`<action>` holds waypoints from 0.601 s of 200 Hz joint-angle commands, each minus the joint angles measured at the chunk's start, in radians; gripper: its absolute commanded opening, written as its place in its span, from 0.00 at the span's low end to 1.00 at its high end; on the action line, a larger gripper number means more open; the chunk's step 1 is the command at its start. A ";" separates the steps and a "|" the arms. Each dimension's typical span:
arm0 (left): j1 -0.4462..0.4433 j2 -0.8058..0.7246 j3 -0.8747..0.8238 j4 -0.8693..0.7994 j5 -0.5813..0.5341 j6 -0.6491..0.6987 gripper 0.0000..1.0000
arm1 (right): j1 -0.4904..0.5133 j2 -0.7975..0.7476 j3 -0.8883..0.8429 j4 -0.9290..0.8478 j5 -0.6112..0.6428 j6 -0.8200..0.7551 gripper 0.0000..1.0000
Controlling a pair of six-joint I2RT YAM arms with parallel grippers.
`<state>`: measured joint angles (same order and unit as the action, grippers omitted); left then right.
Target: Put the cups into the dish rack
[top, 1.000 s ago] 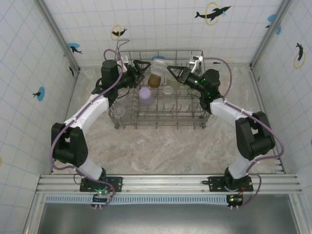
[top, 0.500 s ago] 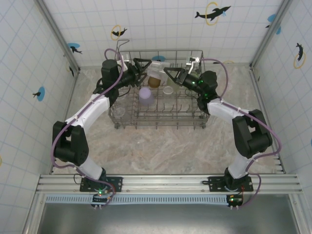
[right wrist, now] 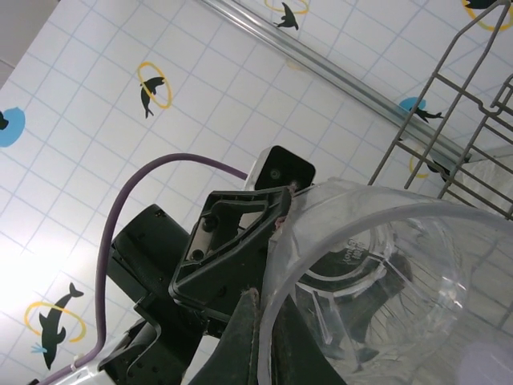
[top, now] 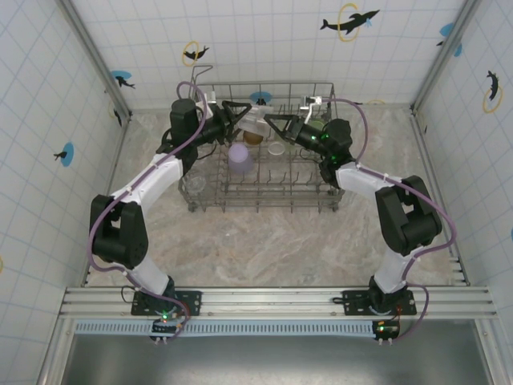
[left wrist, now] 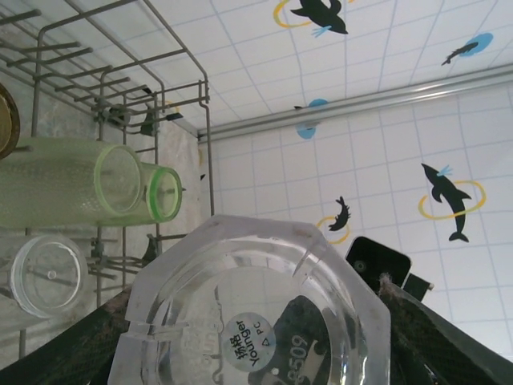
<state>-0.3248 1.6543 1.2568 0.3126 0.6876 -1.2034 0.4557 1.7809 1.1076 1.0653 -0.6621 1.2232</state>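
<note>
Right claw (right wrist: 255,337) is clamped on the thin rim of a clear cup (right wrist: 377,273), holding it on its side above the far edge of the dish rack (top: 264,208). Left claw (left wrist: 256,346) meets it from the other end. Its woven-carbon fingers (left wrist: 437,341) flank the cup's thick eight-sided base, but I cannot tell whether they press on it or stand just off it. The base is glossy moulded plastic with a small round printed sticker, and the raised lettering beside it is too blurred to read. From above, the cup is a pale smear between the two black claws, hard to separate from the wires.

Below, in the rack's far half, two ribbed pale green cups (left wrist: 56,180) stand on end, one partly behind the other. A small clear cup (left wrist: 48,277) sits just beside them, and an amber cup (top: 254,135) is cut off at the left wrist picture's edge. A matte lavender cup (top: 240,156) stands among the tines near the middle. The grey wire rack rests on a marbled table (top: 264,249).
</note>
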 commanded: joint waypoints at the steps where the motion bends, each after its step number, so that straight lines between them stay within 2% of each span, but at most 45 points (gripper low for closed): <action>1: -0.008 0.007 -0.001 0.036 0.043 0.005 0.61 | 0.007 0.000 0.044 0.067 -0.029 -0.016 0.00; 12: -0.008 0.010 -0.002 0.045 0.055 0.004 0.50 | 0.007 -0.001 0.043 0.062 -0.031 -0.017 0.00; 28: -0.008 0.013 -0.004 0.054 0.063 0.002 0.22 | 0.007 -0.006 0.039 0.054 -0.033 -0.023 0.00; 47: -0.008 0.015 0.002 0.062 0.074 0.009 0.00 | 0.007 -0.015 0.041 0.040 -0.033 -0.035 0.00; 51: -0.007 0.015 0.004 0.062 0.077 0.012 0.00 | 0.006 -0.017 0.041 0.038 -0.033 -0.037 0.00; 72: -0.008 0.006 0.023 0.054 0.077 0.045 0.00 | 0.003 -0.032 0.040 -0.007 -0.028 -0.061 0.25; 92: -0.007 -0.005 0.091 -0.083 0.023 0.175 0.00 | -0.008 -0.063 0.017 -0.059 -0.014 -0.093 0.48; 120: -0.007 -0.013 0.193 -0.304 -0.111 0.362 0.00 | -0.023 -0.116 -0.025 -0.121 -0.006 -0.143 0.59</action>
<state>-0.3344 1.6585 1.3399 0.1722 0.6807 -1.0420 0.4458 1.7504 1.1038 0.9844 -0.6724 1.1503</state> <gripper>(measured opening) 0.662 0.544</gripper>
